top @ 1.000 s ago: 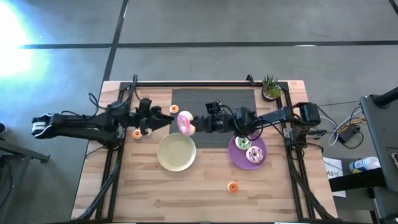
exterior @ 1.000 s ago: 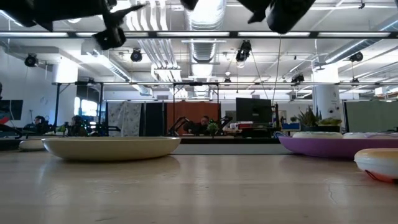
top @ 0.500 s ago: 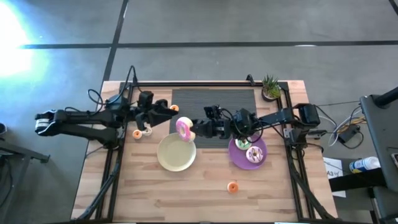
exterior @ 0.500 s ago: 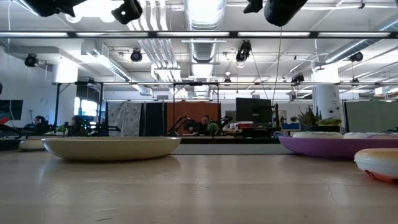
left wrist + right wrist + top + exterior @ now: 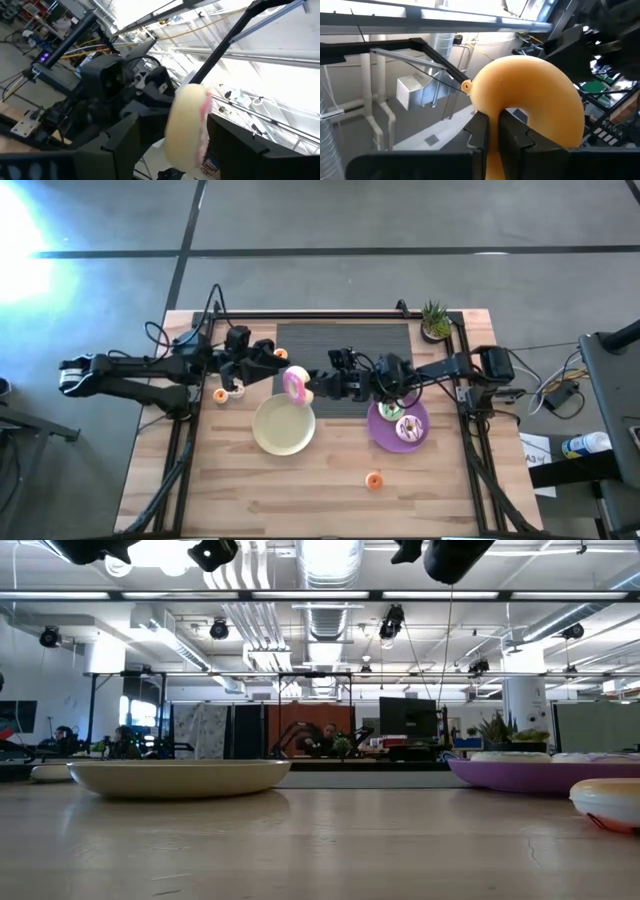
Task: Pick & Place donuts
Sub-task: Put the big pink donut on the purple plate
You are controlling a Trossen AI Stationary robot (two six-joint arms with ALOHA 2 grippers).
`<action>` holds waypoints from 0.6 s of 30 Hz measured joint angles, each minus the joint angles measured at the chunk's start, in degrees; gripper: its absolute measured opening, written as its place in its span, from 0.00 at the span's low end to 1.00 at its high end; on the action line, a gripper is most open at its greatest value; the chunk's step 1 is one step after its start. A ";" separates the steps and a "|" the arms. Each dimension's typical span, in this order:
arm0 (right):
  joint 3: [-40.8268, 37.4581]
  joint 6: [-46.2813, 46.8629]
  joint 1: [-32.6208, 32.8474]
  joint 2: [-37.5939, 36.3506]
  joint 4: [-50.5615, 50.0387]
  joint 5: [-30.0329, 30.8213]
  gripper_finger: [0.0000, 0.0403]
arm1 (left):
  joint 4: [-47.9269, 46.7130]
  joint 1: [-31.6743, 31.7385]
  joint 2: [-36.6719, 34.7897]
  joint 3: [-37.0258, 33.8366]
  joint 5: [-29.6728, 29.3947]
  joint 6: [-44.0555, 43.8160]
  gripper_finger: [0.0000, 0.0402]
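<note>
A larger donut with pink icing (image 5: 296,385) hangs in the air over the far rim of the cream-yellow plate (image 5: 284,427), with my right gripper (image 5: 312,388) shut on it. My left gripper (image 5: 273,364) stands open just left of it, tipped upward. In the left wrist view the donut (image 5: 186,125) shows ahead of the open fingers, apart from them. Two more donuts (image 5: 390,410) (image 5: 409,428) lie on the purple plate (image 5: 384,438). A small orange donut (image 5: 373,479) lies on the wood near the table's front. My right gripper pinches the donut's ring (image 5: 492,102) between its two fingers, one finger (image 5: 516,134) seemingly in the hole and the other (image 5: 479,131) outside. The fingers come about level from the table's right, slanting up. The donut stands on edge, lifted clear of the plate.
Tiny donuts (image 5: 220,394) (image 5: 238,389) lie at the table's left, under my left arm, and another (image 5: 280,355) at the edge of the dark mat (image 5: 345,345). A potted plant (image 5: 435,322) stands at the far right corner. In the low view both plates (image 5: 180,777) (image 5: 545,773) rest flat.
My left gripper has risen beside the pink donut, tipping upward. My right gripper, still shut on the donut, has carried it slightly toward the cream-yellow plate.
</note>
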 joint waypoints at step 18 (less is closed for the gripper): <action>-0.28 1.75 -2.47 -0.03 -0.02 -1.57 0.06 | -0.04 -2.12 6.35 3.77 3.25 4.12 0.49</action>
